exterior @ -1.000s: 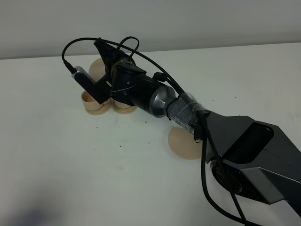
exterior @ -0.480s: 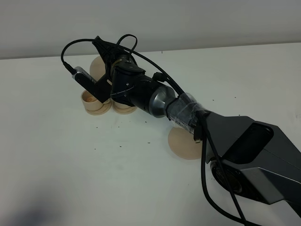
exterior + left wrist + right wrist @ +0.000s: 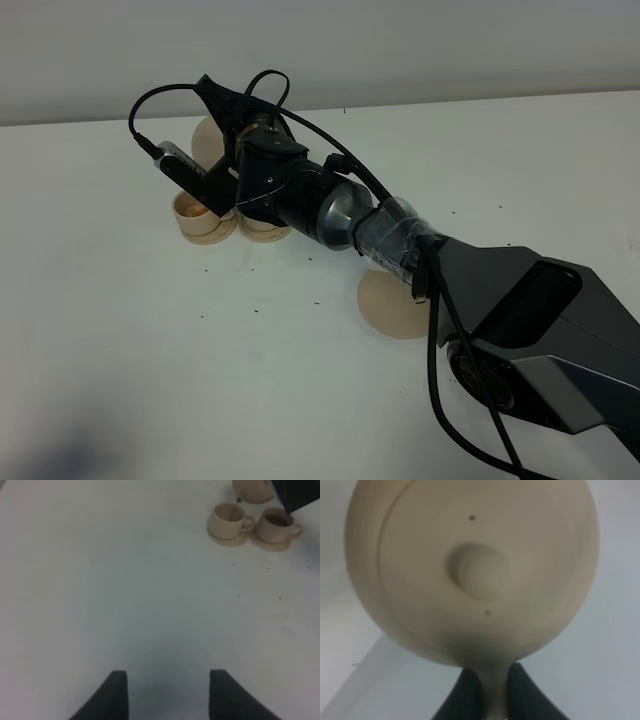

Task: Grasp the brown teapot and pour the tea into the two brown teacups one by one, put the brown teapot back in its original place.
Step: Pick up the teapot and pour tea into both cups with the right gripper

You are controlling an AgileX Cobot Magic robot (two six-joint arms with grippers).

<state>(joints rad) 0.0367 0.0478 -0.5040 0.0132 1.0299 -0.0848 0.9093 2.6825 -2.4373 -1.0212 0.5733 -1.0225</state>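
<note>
Right wrist view: right gripper [image 3: 492, 702] fingers pinched the brown teapot [image 3: 362, 570] handle [image 3: 492, 677]. The pot hung tipped over the teacup [image 3: 227, 520] farther from the plate [image 3: 385, 305]. Left gripper [image 3: 167, 695] fingers were spread, empty. Hazards: lid [image 3: 477, 575] sliding off under steeper tilt; overfilling.

White table [image 3: 150, 380] carries two saucers [image 3: 208, 237] and plate [image 3: 388, 310].

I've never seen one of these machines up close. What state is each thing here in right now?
brown teapot: lifted off the table, lid on, held by its handle.
right end effector: shut on the teapot's handle.
left end effector: open, empty, above bare table.
teacup with tea: upright, dark tea inside.
other teacup: upright, fill hard to tell.
plate: flat on the table, nothing on it.
</note>
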